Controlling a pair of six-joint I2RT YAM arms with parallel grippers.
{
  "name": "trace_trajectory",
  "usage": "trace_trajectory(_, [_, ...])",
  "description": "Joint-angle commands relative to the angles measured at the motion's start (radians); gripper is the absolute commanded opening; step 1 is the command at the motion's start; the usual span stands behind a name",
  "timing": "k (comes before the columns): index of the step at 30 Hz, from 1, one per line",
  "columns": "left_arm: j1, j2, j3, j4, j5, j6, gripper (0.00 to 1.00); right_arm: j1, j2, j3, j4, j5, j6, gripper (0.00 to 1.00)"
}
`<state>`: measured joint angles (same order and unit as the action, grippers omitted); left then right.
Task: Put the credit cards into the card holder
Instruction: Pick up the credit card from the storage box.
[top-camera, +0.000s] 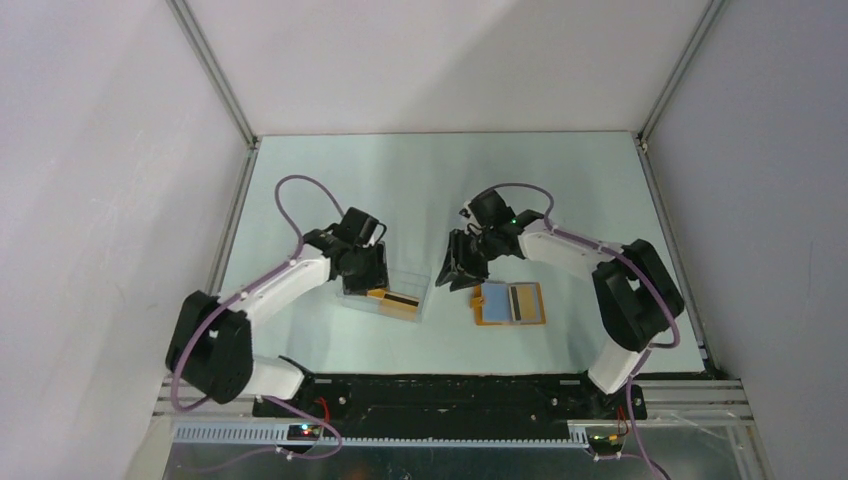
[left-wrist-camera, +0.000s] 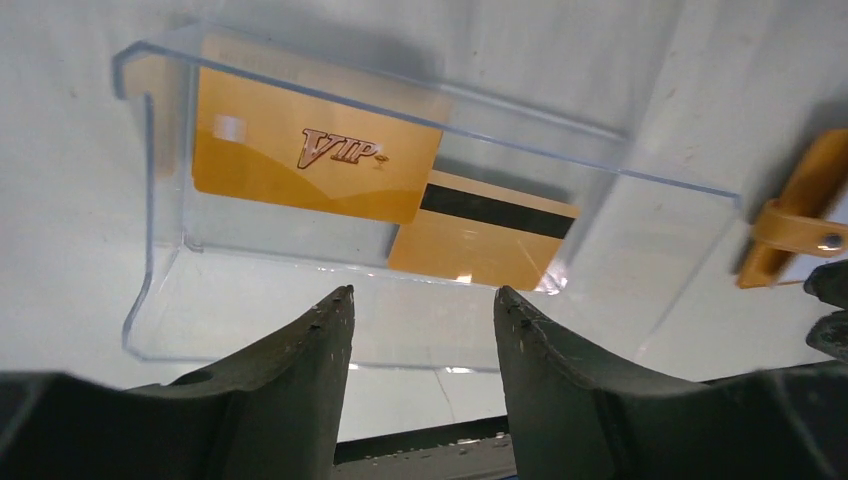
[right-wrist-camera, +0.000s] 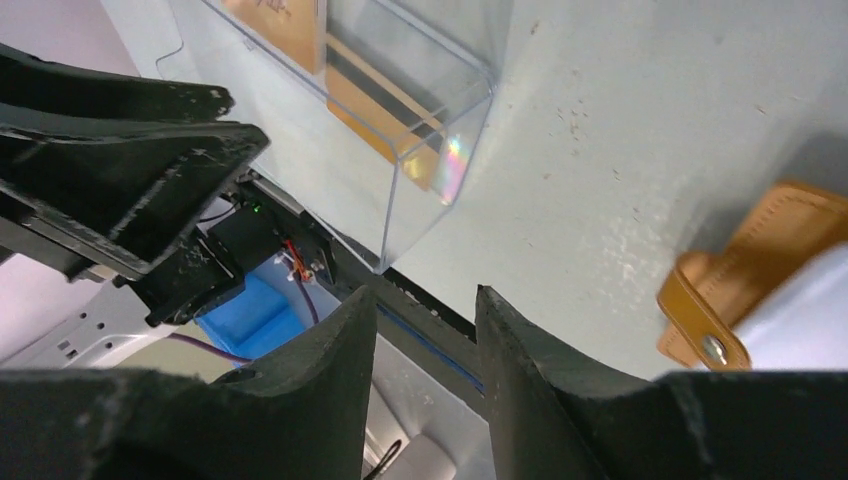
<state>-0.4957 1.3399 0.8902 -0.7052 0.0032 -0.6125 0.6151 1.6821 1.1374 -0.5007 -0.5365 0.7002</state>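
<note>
Two golden-orange credit cards lie inside a clear plastic box (left-wrist-camera: 400, 300): a VIP-printed card (left-wrist-camera: 315, 160) and a dark-striped card (left-wrist-camera: 480, 235) partly under it. In the top view these cards (top-camera: 392, 300) show at the box's near right. The orange card holder (top-camera: 510, 303) lies open flat on the table, blue-grey pocket on its left half and what looks like a striped card on its right half. My left gripper (left-wrist-camera: 423, 295) is open over the left part of the box, holding nothing. My right gripper (right-wrist-camera: 425, 295) is open and empty, between the box and the card holder (right-wrist-camera: 760, 265).
The clear box (top-camera: 385, 292) sits left of centre with its corner (right-wrist-camera: 400, 100) near my right fingers. The left gripper's black fingers (right-wrist-camera: 130, 180) show in the right wrist view. White walls enclose the table, and a black rail (top-camera: 450, 385) runs along its near edge.
</note>
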Motion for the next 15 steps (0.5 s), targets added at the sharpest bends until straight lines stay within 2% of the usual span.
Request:
trace_trajectory(1, [0.005,0.086,0.031,0.01,0.036,0.064,0.59,0.02,0.078,0.057,0.095,-0.061,0.068,0.45])
trace_trajectory(10, [0.005,0.223,0.035,0.03,0.074,0.094,0.57,0.026,0.189,0.074,0.219,-0.139,0.139,0.42])
trace_trajectory(15, [0.005,0.27,0.018,0.058,0.098,0.096,0.57,0.028,0.217,0.087,0.219,-0.145,0.137,0.41])
